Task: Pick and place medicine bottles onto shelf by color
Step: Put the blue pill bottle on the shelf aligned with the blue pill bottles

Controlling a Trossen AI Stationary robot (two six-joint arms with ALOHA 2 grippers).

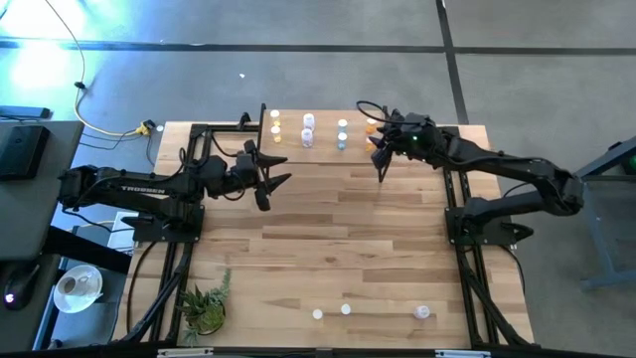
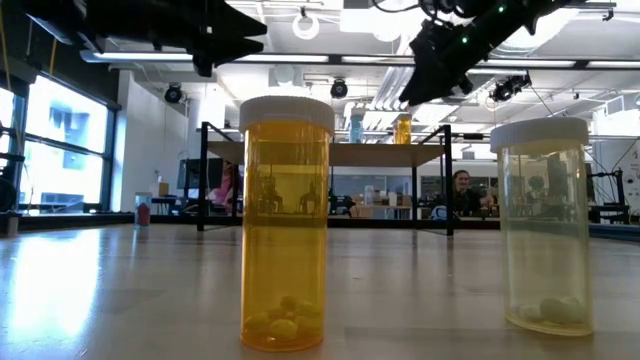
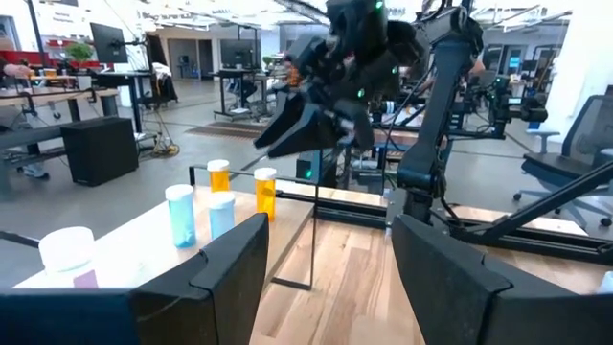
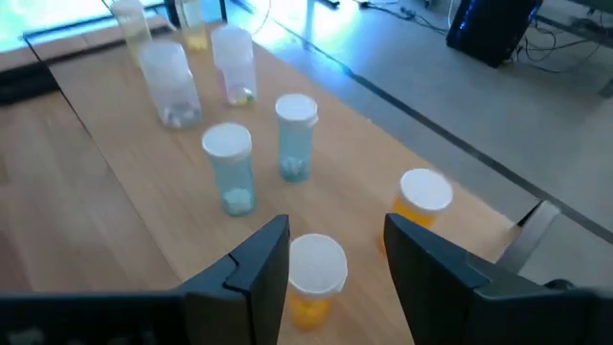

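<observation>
The shelf (image 1: 323, 144) stands at the table's far edge with several white-capped bottles upright on it: yellowish and white ones toward its left end, bluish ones (image 4: 230, 168) in the middle, two orange ones (image 4: 420, 206) at its right end. My right gripper (image 4: 330, 254) is open above the shelf's right end, and its fingers are still above the orange bottles. My left gripper (image 1: 278, 177) is open and empty above the table, near the shelf's left end. Three more bottles stand upright by the table's near edge, among them an orange one (image 2: 285, 225) and a yellowish one (image 2: 545, 225).
A small potted plant (image 1: 204, 303) stands at the table's near left corner. The black arm frames (image 1: 467, 229) run along both sides of the table. Bare wood (image 1: 338, 239) lies between the shelf and the near bottles (image 1: 346, 309). People sit in the room behind the table.
</observation>
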